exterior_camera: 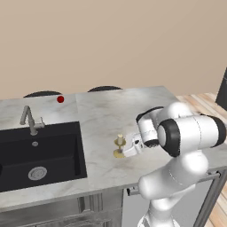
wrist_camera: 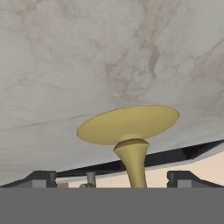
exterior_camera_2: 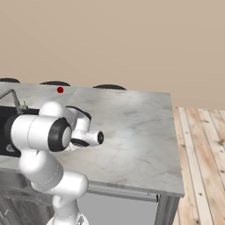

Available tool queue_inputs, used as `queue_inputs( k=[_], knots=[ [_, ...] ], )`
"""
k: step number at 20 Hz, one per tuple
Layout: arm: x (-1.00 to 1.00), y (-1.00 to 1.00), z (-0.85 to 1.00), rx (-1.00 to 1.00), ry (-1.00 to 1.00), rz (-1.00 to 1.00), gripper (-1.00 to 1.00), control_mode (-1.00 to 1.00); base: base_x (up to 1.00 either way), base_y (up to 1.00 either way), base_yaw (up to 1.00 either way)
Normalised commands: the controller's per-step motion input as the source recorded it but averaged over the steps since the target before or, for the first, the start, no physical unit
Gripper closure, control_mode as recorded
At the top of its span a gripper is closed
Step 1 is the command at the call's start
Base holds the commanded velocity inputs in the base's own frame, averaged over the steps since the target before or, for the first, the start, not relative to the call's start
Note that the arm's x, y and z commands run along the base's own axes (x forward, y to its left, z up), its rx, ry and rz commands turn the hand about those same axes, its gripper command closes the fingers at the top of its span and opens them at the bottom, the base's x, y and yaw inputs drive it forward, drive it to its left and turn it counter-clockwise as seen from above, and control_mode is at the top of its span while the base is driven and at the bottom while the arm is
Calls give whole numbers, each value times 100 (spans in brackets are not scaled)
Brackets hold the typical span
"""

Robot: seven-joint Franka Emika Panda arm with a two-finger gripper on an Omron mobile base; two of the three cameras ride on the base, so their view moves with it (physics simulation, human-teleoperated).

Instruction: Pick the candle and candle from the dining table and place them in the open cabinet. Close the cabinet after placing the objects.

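While the white arm reaches low and sideways over the broad white-grey marbled tabletop [exterior_camera: 111,111], the tool [exterior_camera: 125,150] sits level with the thin cream candle on its slim gold stemmed holder [exterior_camera: 119,146], just above the marble. In the hand view the tool's two small dark fingertips [wrist_camera: 41,178] stand wide apart, one on each side of the gold stem [wrist_camera: 134,164], with a clear gap between each tip and the stem; nothing is clamped. The holder's round gold foot [wrist_camera: 129,124] lies flat on the marble straight ahead of the tool, and the stem runs back from it between the spread tips. The camera is rolled here, so the marble fills the upper part of the picture.

In the left base view the candle stands upright just off the tool's front end, on the open stretch of tabletop between the tool and the black inset sink [exterior_camera: 40,155]. The grey faucet [exterior_camera: 29,119] rises beyond the sink, well away from the tool. A small red ball [exterior_camera: 60,99] rests near the tabletop's far edge, well apart from the tool and the candle. In the right base view the arm's own bulk hides the candle.
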Motion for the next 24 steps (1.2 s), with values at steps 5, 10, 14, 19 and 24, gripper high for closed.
queue_inputs(
  k=[5, 10, 14, 19, 24],
  knots=[
    [3, 13, -13, 0, 0, 0, -100, -100, 0, 0, 0],
    [0, 7, -15, 0, 0, 0, -100, -100, 0, 0, 0],
    [0, 0, -9, 2, 0, 0, 100, -100, 0, 0, 0],
    [0, 0, 0, 1, 0, 0, 100, -100, 0, 0, 0],
    [0, 0, 11, 1, 0, 0, 100, -100, 0, 0, 0]
  ],
)
